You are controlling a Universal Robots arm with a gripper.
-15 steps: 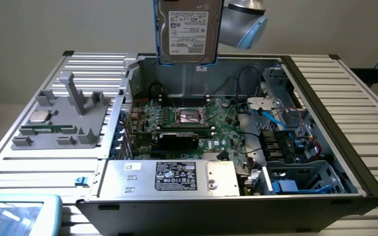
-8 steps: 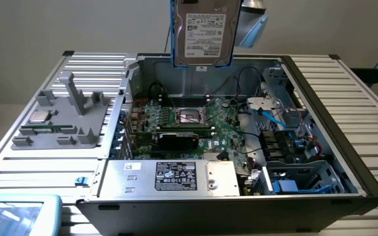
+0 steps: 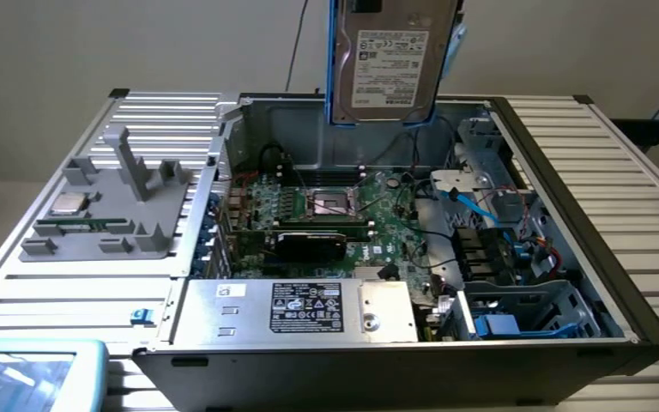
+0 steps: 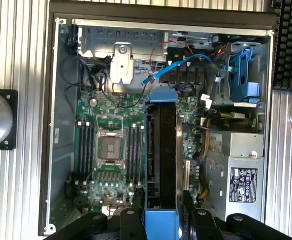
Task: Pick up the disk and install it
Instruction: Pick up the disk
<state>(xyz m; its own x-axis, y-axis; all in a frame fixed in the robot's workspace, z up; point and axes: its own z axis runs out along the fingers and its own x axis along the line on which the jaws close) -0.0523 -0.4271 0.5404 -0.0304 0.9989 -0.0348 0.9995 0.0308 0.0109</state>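
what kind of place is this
Likely a robotics lab bench for computer assembly: an open computer case on a slatted table, a grey parts holder beside it, a gripper holding the disk above.

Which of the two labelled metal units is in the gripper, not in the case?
The disk, white-labelled in its blue frame, clamped upright by the gripper above the case; the black-labelled grey box sits inside it.

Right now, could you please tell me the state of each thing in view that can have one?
disk: held on edge above the computer case, not yet installed.
gripper: shut on the disk, a finger on either side of it.
computer case: lying on its side, side panel off, interior exposed.
processor chip: resting on the grey fixture, outside the case.
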